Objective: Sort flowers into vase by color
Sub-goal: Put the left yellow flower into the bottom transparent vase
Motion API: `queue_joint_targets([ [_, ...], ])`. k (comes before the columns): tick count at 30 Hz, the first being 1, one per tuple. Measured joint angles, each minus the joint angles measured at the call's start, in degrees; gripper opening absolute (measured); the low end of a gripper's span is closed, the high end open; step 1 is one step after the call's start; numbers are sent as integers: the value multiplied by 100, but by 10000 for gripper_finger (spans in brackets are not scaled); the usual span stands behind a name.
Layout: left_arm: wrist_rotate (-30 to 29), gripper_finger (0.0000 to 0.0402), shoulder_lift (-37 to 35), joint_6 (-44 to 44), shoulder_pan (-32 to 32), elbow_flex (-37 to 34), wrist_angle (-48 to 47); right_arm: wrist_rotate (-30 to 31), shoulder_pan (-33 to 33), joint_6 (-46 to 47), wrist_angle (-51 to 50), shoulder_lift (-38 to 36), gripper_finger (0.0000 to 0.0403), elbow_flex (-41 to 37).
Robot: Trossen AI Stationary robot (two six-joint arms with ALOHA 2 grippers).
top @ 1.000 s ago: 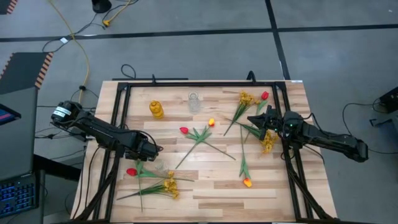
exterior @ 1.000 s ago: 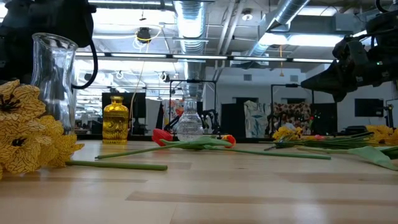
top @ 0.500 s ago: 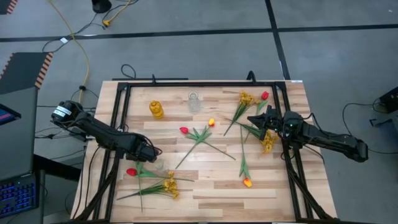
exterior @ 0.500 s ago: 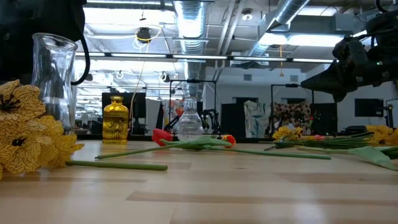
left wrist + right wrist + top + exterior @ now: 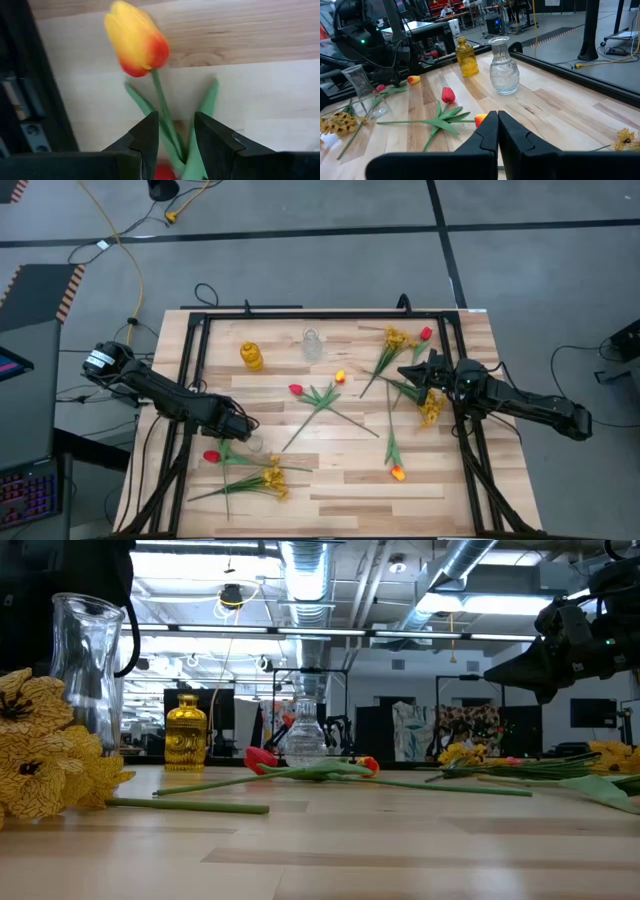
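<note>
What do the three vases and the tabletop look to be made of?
Tall vase and round vase: clear glass, see-through with glints. Yellow vase: tinted, glossy glass, possibly plastic. Tabletop: pale wood planks, visible grain and seams, matte.

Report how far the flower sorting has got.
Done: nothing yet. The amber glass vase, round clear glass vase and tall clear glass vase show no flowers.
In hand: nothing yet; the left gripper is closing around a yellow-orange tulip's stem.
Left: the other flowers, like the red tulip and mustard-yellow spray, lie on the wooden table. The right gripper hovers shut and empty.
</note>
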Motion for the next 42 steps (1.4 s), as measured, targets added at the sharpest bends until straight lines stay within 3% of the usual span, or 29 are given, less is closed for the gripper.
queue_joint_targets([
  [8,13,114,0,-39,-2,-439,556,0,0,-2,1,0,36,0],
  [25,0,111,0,44,-4,-456,549,0,0,0,2,0,36,0],
  [36,0,12,-2,154,-4,-454,547,0,0,-1,0,0,36,0],
  [42,-37,7,-2,348,-4,-320,352,0,0,-2,2,0,36,0],
])
